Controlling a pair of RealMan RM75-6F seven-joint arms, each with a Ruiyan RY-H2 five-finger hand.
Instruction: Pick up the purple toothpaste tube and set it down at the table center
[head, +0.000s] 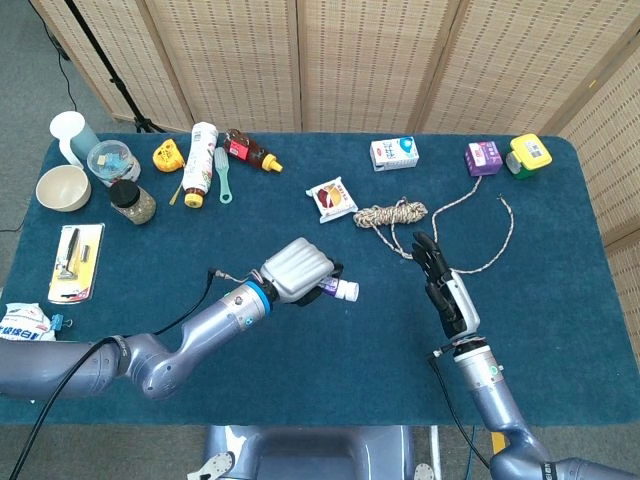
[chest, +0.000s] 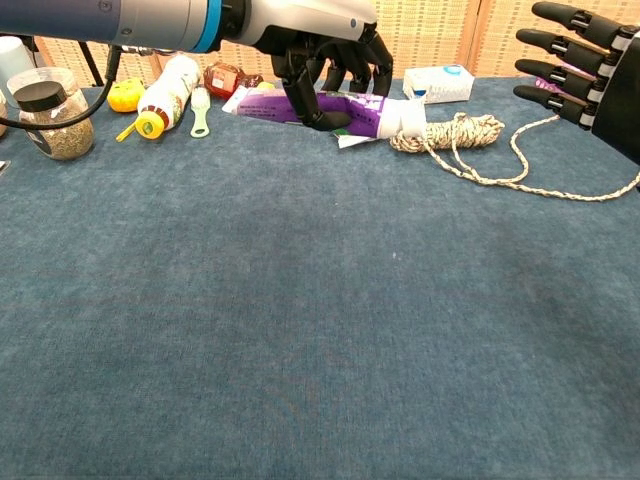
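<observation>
My left hand (head: 298, 271) (chest: 320, 50) grips the purple toothpaste tube (chest: 335, 106), lifted a little above the blue table (head: 330, 350). The tube lies level, and its white cap (head: 346, 290) (chest: 408, 117) points toward my right side. In the head view most of the tube is hidden under the hand, with only the cap end showing. My right hand (head: 446, 290) (chest: 590, 60) hovers open to the right of the tube, fingers straight and spread, holding nothing.
A coiled rope (head: 395, 214) (chest: 455, 132) lies just beyond the tube. A small snack pack (head: 331, 198) and a milk carton (head: 394, 152) sit behind it. Bottles, a green brush (head: 222, 174), a jar (head: 131, 202) and a bowl (head: 62, 187) crowd the back left.
</observation>
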